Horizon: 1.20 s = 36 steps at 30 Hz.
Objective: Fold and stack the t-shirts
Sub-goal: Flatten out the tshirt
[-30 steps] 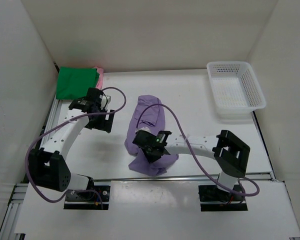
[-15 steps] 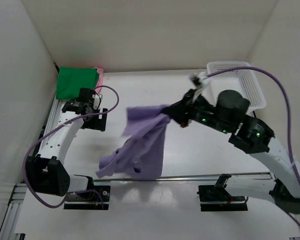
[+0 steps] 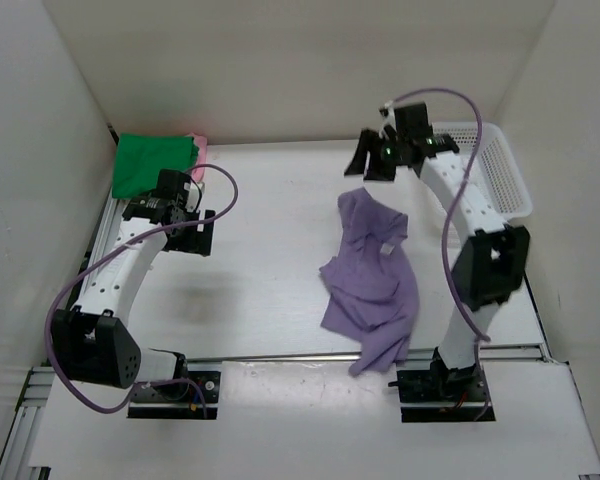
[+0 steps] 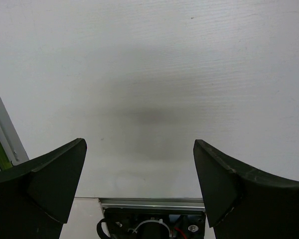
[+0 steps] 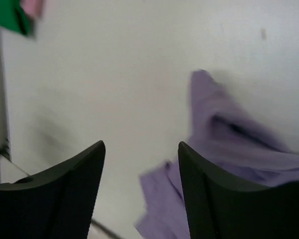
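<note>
Two look done, green shirt stacked over pink shirt far-left; purple shirt lies crumpled on counter, unfolded; both arms' jaws spread, empty.

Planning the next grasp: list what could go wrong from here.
The purple shirt lies crumpled, so a pinch may catch several layers and spoil the spread. Its lower tip reaches the near edge of the table; a pull that way could drag it off. The right arm stands close beside the basket and may knock it.
</note>
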Each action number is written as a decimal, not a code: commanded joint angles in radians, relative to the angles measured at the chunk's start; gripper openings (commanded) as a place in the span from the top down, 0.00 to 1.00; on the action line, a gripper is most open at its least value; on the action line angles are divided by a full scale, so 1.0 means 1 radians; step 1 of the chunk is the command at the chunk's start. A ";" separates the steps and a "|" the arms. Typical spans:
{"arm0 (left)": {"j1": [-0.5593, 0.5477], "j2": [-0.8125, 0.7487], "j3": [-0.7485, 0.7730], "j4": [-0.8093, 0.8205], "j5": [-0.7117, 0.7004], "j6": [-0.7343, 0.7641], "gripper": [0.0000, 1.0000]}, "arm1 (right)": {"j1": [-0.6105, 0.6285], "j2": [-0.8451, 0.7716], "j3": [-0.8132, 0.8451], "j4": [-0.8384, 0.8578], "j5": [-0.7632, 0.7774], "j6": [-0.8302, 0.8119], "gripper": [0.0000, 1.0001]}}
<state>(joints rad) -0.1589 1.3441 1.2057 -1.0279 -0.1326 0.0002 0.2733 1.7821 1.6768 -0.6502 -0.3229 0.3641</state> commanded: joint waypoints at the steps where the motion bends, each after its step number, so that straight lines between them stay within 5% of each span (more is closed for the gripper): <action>1: 0.002 -0.017 0.025 0.000 -0.018 0.000 0.00 | 0.026 0.144 0.387 -0.213 0.081 0.071 0.33; 3: 0.002 -0.026 0.015 0.000 -0.027 0.000 0.00 | 0.026 0.217 0.483 -0.293 0.134 0.087 0.32; 5: 0.002 -0.037 0.003 0.000 -0.027 0.000 0.00 | 0.050 0.128 0.375 -0.278 0.189 0.087 0.31; 11: 0.002 -0.037 -0.060 0.020 -0.036 0.000 0.00 | 0.155 -0.283 -0.199 -0.149 0.395 0.116 0.25; 13: 0.002 -0.023 -0.060 0.020 -0.015 0.000 0.00 | 0.155 -0.370 -0.417 -0.138 0.404 0.130 0.30; 17: 0.002 0.012 -0.012 -0.009 0.024 0.000 0.00 | 0.095 -0.440 -0.659 -0.103 0.406 0.189 0.57; 20: 0.002 0.012 -0.003 -0.009 0.033 0.000 0.00 | 0.052 -0.452 -0.767 -0.071 0.355 0.214 0.55; 25: 0.002 0.000 -0.026 -0.009 0.042 0.000 0.00 | 0.041 -0.411 -0.833 -0.005 0.364 0.239 0.29; 36: 0.002 -0.030 -0.066 -0.009 0.024 0.000 0.00 | -0.081 -0.313 -0.842 0.070 0.375 0.463 0.28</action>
<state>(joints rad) -0.1589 1.3598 1.1526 -1.0393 -0.1120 0.0002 0.2173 1.4422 0.8360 -0.6147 0.0399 0.7242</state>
